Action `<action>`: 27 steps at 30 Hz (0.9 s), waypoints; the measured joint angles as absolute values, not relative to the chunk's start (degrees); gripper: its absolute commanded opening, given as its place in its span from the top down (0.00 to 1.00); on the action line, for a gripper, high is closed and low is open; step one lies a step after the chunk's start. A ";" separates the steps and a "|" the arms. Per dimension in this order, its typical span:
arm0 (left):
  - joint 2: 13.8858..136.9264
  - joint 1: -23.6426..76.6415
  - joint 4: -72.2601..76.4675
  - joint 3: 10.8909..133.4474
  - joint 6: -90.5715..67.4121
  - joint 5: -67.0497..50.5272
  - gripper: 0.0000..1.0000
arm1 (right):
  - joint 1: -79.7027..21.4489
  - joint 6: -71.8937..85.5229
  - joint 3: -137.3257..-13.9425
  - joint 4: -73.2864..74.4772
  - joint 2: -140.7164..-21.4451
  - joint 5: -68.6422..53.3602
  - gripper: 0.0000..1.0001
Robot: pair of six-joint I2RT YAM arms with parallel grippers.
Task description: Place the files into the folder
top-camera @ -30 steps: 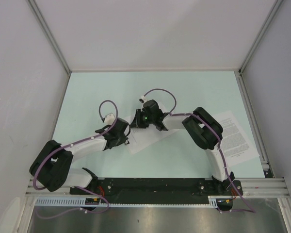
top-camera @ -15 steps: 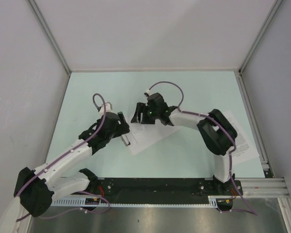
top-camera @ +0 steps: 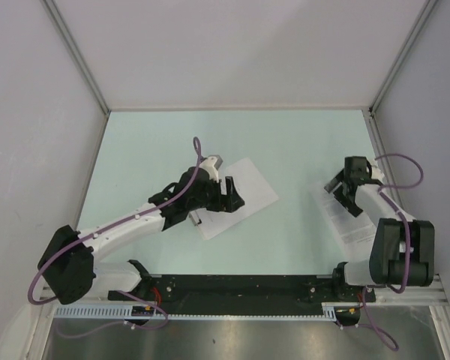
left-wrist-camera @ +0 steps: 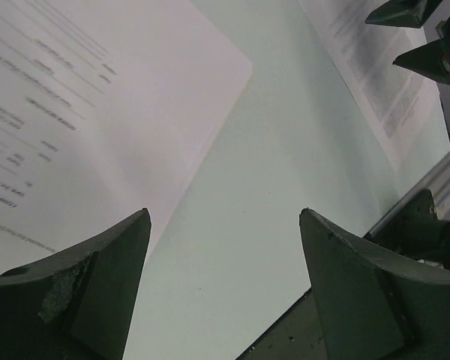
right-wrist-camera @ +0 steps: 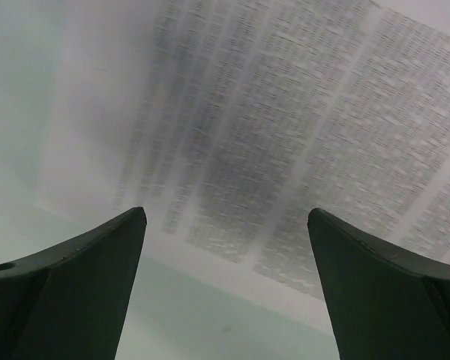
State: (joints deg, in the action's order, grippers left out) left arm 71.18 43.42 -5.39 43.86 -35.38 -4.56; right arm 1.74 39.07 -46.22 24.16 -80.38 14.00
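- Right gripper [right-wrist-camera: 226,214]: the jaws are spread wide with nothing between them, poised over the dense sheet [right-wrist-camera: 285,142]. This sheet lies flat on the table [top-camera: 300,142]. We judge that closing fingers may skid across it, crease it, or catch nothing.
- Seen from above, the dense sheet sits at 4 o'clock on the table, close to the edge. A sideways push could slide it partly off.
- Left gripper [left-wrist-camera: 223,217]: the jaws are released and empty, beside the corner of the sparse sheet [left-wrist-camera: 75,105], which lies at 10 o'clock in the left wrist view. A low pass here could drag that sheet askew.
- A white layer [top-camera: 208,226] shows beneath the sparse sheet at 7 o'clock. A clip is visible, but we cannot tell whether this layer is the folder.
- The third sheet cannot be made out.
- If both arms converge on the table centre, their wrists may collide.
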 measured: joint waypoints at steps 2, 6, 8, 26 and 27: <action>72.18 45.10 -4.99 44.73 -34.59 -5.82 0.14 | 5.23 39.07 -41.06 25.71 -76.97 14.63 0.06; 73.58 46.89 -4.34 46.24 -33.39 -7.75 0.14 | 6.90 38.81 -36.91 25.41 -73.69 14.59 0.06; 73.93 47.03 -4.12 46.37 -32.86 -8.16 0.14 | 6.90 38.79 -35.77 23.92 -73.67 14.46 0.07; 77.69 47.03 -4.64 49.84 -31.46 -8.73 0.13 | 2.42 49.71 -37.58 3.46 -84.31 13.43 0.09; 78.26 47.03 -4.69 50.33 -31.46 -8.73 0.14 | 1.54 51.03 -38.72 1.50 -85.89 12.43 0.09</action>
